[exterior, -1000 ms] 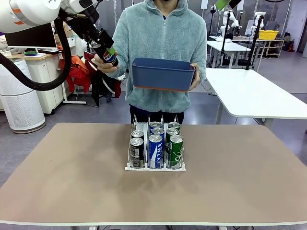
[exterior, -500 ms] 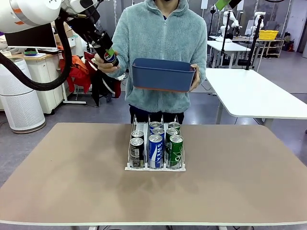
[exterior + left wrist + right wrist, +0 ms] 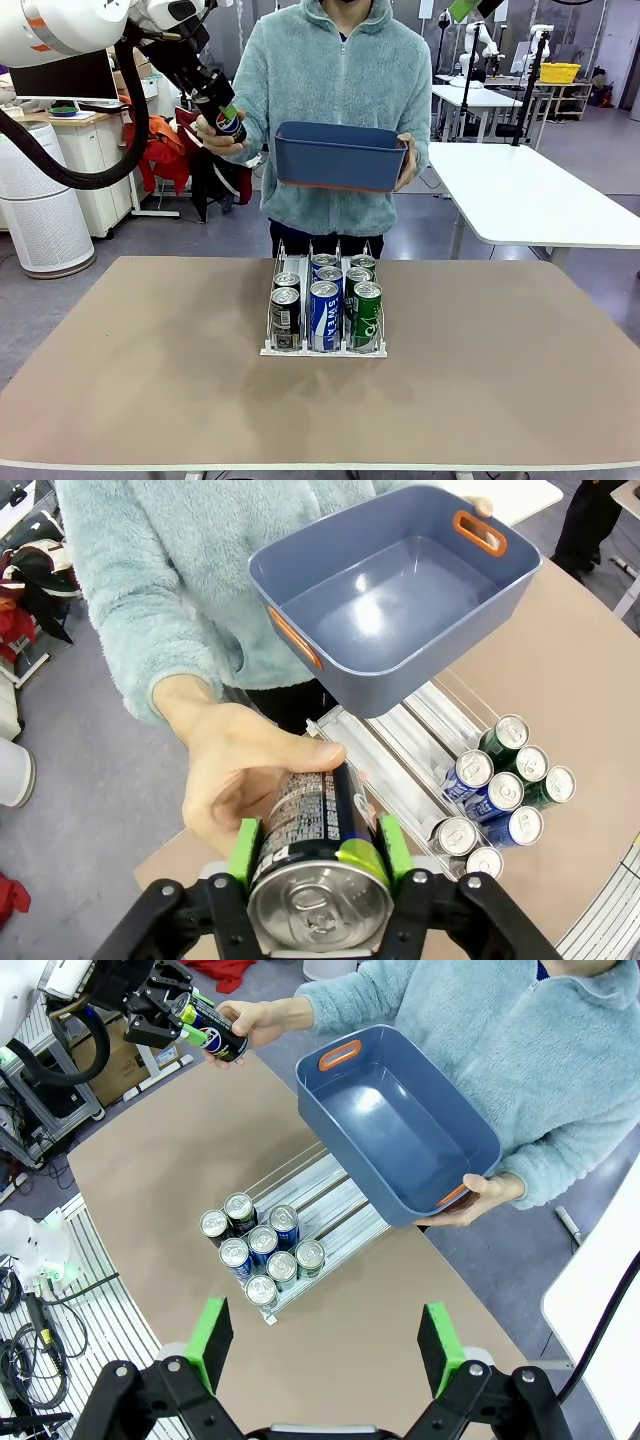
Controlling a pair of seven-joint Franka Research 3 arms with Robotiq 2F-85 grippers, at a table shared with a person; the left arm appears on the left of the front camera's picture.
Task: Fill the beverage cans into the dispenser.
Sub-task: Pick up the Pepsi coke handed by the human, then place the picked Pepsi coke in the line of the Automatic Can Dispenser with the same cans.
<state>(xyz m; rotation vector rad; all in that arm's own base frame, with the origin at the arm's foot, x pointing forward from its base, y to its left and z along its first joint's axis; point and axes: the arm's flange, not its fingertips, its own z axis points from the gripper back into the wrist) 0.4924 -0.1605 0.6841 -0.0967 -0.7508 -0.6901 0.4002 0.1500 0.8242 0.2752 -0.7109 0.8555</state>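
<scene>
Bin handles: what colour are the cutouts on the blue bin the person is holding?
Orange, rimming the handle cutouts at each end of the dark blue bin; clearest in the left wrist view.

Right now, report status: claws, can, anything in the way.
Left claw shut on black can, person's hand also holding it. Right claw open above table. Rack holds eight cans; approach clear.

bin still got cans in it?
No, the left wrist view looks straight into the blue bin and its floor is bare.
</scene>
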